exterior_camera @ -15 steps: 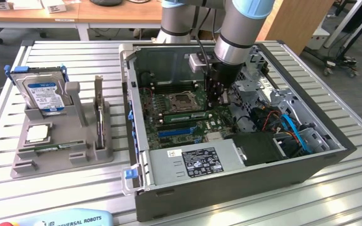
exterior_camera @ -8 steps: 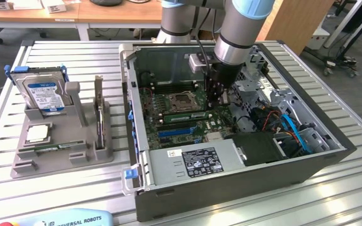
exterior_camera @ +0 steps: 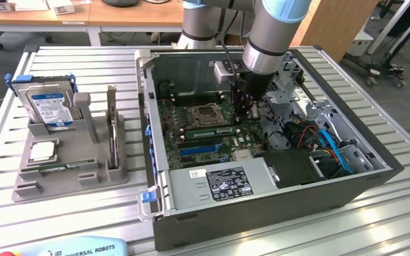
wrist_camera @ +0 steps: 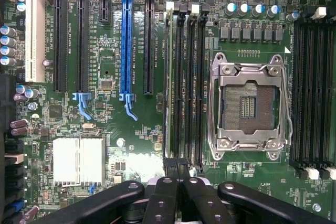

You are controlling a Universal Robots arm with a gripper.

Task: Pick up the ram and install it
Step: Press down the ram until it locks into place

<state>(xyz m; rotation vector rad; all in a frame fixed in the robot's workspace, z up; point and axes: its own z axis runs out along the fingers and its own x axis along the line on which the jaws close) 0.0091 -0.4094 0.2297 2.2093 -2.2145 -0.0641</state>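
Slatted metal worktop [exterior_camera: 376,213], with wooden desks behind it, carrying an open computer case [exterior_camera: 262,216] at the centre of the exterior view and a grey holder [exterior_camera: 66,184] on the exterior view's left.

The end effector [exterior_camera: 246,120] is seen lowered into the case, and its fingers [wrist_camera: 164,198] are drawn fully together. The ram [exterior_camera: 215,129] is taken to be the green stick lying along the memory slots [wrist_camera: 184,77], just beside the empty processor socket [wrist_camera: 247,106] and right at the fingertips. Whether it is pinched or merely touched cannot be made out.

The step in hand is judged to be the seating of the stick in its slot. For that, the stick must be kept in line with the slot and pressed straight down until the end clips catch.

Contents of the case: the green circuit board, the blue and black card slots, a labelled grey box [exterior_camera: 219,184] at the front, and bundled cables at the exterior view's right.

Contents of the holder: a hard drive [exterior_camera: 48,104] stood upright at the back, a square processor chip [exterior_camera: 42,152] laid flat, and what may be another green stick in a front groove.
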